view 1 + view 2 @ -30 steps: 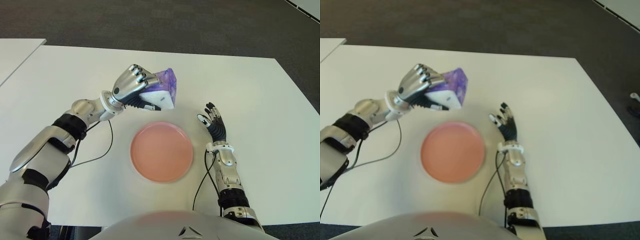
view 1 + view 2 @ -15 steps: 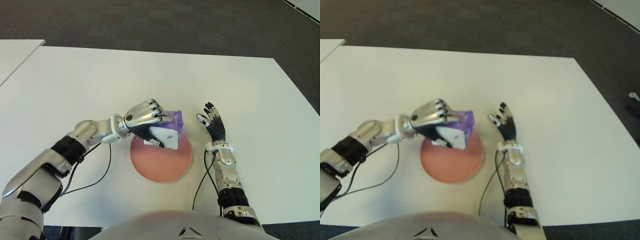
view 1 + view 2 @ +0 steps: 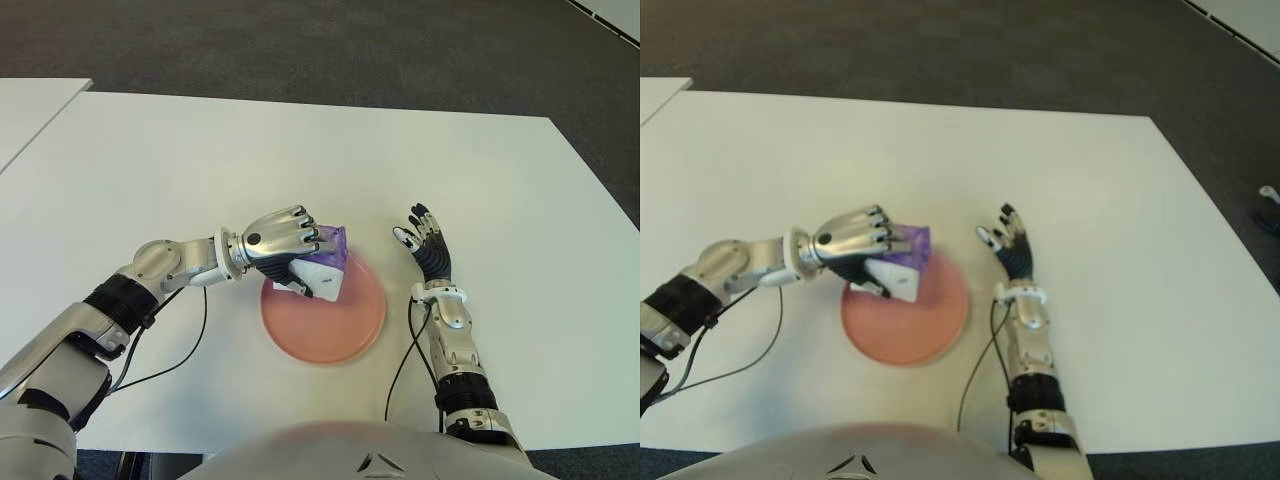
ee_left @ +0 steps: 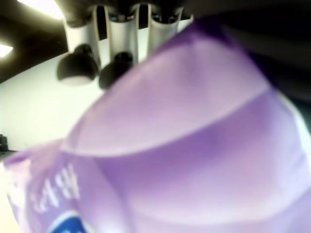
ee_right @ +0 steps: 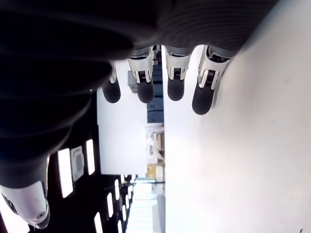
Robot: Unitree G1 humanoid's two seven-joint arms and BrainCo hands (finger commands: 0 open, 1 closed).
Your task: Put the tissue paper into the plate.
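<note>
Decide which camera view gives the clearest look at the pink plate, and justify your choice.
The left eye view: the plate shows almost whole, with the left hand holding the tissue pack over its upper-left rim. The right eye view shows much the same. The left wrist view is filled by the pack; the right wrist view shows no plate.

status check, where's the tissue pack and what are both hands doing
Left hand shut on tissue pack, over the plate's left rim. Right hand open, idle right of plate. Nothing in the way.

Bright even light; blurred wrist close-ups
</note>
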